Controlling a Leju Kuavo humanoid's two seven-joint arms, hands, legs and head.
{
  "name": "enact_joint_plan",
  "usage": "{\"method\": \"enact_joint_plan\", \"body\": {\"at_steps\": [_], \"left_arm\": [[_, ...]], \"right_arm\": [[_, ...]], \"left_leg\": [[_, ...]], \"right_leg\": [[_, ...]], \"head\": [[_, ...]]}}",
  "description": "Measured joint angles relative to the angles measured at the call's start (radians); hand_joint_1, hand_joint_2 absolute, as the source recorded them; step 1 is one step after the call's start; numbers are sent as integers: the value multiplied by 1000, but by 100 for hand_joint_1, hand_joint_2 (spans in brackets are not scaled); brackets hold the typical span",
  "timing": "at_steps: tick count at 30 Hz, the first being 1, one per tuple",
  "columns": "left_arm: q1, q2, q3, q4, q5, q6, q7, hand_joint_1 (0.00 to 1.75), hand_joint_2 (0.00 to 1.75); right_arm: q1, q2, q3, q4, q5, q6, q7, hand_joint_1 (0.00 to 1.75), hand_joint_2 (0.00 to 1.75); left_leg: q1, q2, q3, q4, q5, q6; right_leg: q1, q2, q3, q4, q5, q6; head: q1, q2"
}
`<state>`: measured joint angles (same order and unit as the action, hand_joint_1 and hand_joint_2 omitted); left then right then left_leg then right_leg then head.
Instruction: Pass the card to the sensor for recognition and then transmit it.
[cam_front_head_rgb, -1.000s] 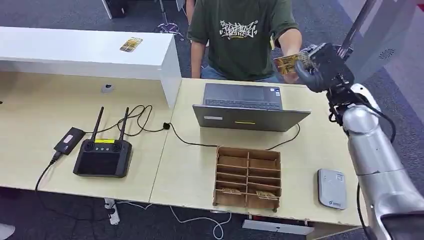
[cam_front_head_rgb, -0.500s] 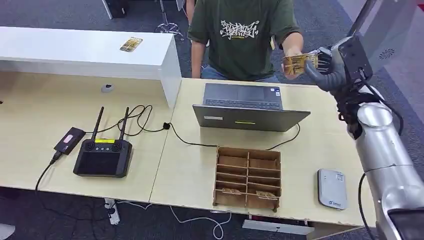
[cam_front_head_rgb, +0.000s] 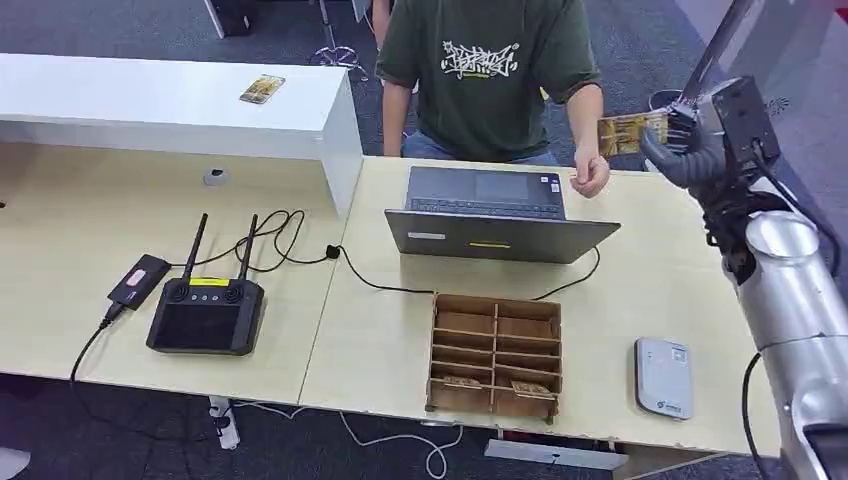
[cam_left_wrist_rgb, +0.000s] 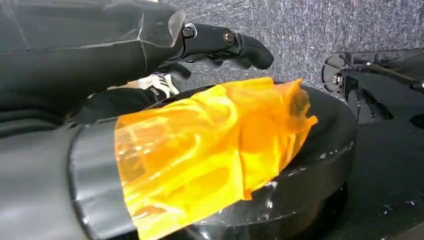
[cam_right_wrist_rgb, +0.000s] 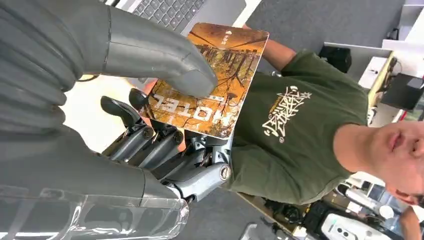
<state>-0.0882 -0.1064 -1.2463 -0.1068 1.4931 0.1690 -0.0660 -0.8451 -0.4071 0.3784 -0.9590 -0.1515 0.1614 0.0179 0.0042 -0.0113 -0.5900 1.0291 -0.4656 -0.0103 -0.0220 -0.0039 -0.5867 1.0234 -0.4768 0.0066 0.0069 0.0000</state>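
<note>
My right hand (cam_front_head_rgb: 700, 142) is raised past the table's far right corner and holds an orange-brown card (cam_front_head_rgb: 630, 131) marked HOTEL. In the right wrist view the thumb (cam_right_wrist_rgb: 155, 55) presses on the card (cam_right_wrist_rgb: 215, 75), with the dark fingers (cam_right_wrist_rgb: 165, 150) under it. The white sensor pad (cam_front_head_rgb: 664, 377) lies flat on the table near its front right edge, well below the hand. My left hand (cam_left_wrist_rgb: 220, 42) hangs over grey carpet, its fingers stretched out with nothing in them.
A person in a green shirt (cam_front_head_rgb: 485, 70) sits behind the table, one hand (cam_front_head_rgb: 592, 178) by the open laptop (cam_front_head_rgb: 490, 212). A wooden slotted box (cam_front_head_rgb: 495, 355) sits at the front. A controller (cam_front_head_rgb: 207, 312) and cables lie left. Another card (cam_front_head_rgb: 262, 88) lies on the white counter.
My right hand has moved right with the card, away from the person. The person's hand has let go of the card and dropped to the table beside the laptop.
</note>
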Motion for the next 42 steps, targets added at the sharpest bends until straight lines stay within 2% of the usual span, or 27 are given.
{"method": "enact_joint_plan", "body": {"at_steps": [11,17,27,42], "left_arm": [[3,0,8,0,0,2,-8,0,0],[9,-2,23,0,0,8,-14,0,0],[14,-3,38,0,0,10,-21,0,0],[16,-5,55,0,0,18,-22,0,0]], "right_arm": [[77,-73,-10,-9,-61,3,-18,175,175],[206,-101,-44,-51,-83,-1,-47,175,175],[420,-126,-131,-164,-88,-19,-60,175,175],[642,-133,-238,-314,-77,-26,-61,175,175]], "left_leg": [[0,0,0,0,0,0],[0,0,0,0,-1,0],[0,0,-1,0,-1,1],[0,0,-1,0,-2,2]], "right_leg": [[0,0,0,0,0,0],[0,0,0,-1,0,0],[0,0,0,-1,-1,2],[0,0,0,-1,-2,2]], "head": [[0,0],[0,0],[0,0],[0,0]]}}
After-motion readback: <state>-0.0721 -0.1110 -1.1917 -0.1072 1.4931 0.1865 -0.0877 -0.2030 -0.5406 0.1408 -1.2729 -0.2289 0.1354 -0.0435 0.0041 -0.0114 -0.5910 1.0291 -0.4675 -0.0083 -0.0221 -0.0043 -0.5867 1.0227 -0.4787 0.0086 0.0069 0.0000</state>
